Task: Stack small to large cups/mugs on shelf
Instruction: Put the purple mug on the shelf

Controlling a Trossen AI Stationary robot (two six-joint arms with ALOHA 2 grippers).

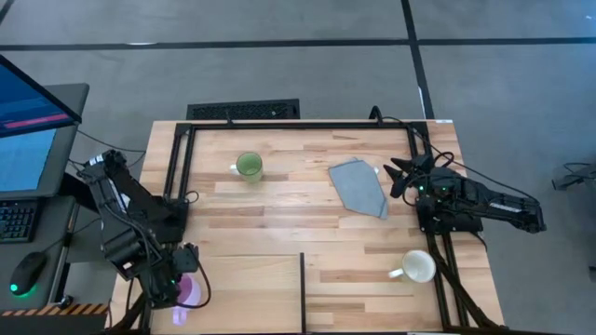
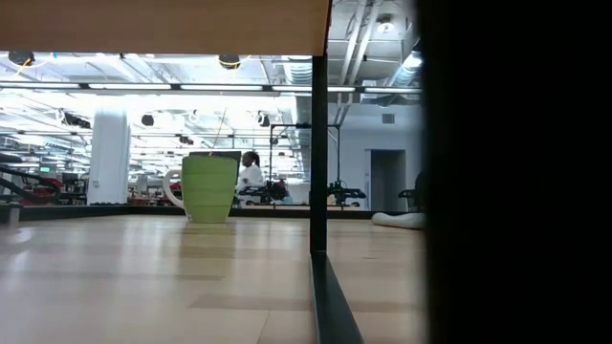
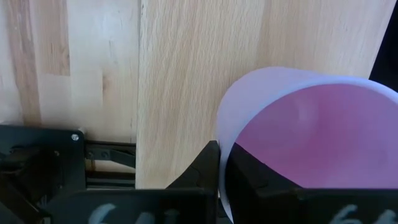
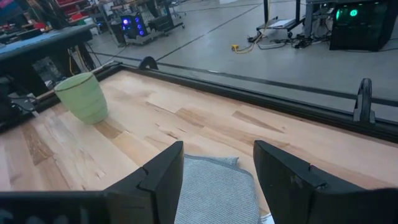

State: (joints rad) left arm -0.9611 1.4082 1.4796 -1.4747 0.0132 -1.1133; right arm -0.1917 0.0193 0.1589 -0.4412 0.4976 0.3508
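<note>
— Where's your left pincer (image 1: 183, 293)?

— Lower left of the high view, my fingers clamped on the wall of the purple mug (image 1: 193, 291), pale lilac, upright.

— The others?

— Green mug (image 1: 249, 166) upper middle; white mug (image 1: 418, 266) lower right, nearest my right pincer (image 1: 399, 176), which hangs spread over the grey cloth (image 1: 359, 186).

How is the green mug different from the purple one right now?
The green mug stands free toward the far side of the table, nothing touching it; the purple mug sits at the near left corner, its rim pinched by the left gripper. The green mug shows its handle in the high view; the purple mug's handle is visible too. Both stand upright, mouths up, and neither is stacked yet.
</note>
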